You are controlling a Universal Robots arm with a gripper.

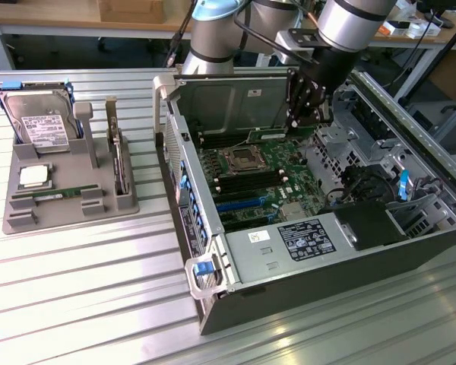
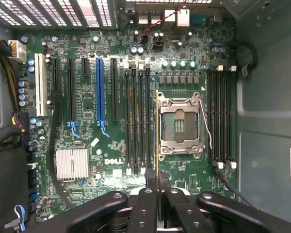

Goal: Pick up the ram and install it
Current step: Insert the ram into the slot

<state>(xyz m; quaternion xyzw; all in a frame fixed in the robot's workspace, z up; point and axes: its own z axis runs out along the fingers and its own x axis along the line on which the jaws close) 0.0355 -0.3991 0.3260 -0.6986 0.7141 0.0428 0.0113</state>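
Gripper hangs at the upper right of the exterior view, arm reaching down from the top edge, just above the open computer case and over the green motherboard. From the wrist camera, its 2 inner fingers are pressed close together on the ram, which stands edge-on between them as a thin yellow-green line. That line runs alongside the edge of the CPU socket, between it and the bank of black memory slots. I can't tell whether it touches the board. At the left of the exterior view sits a grey tray with a hard drive, a square silver chip and another green stick lying flat in its groove.
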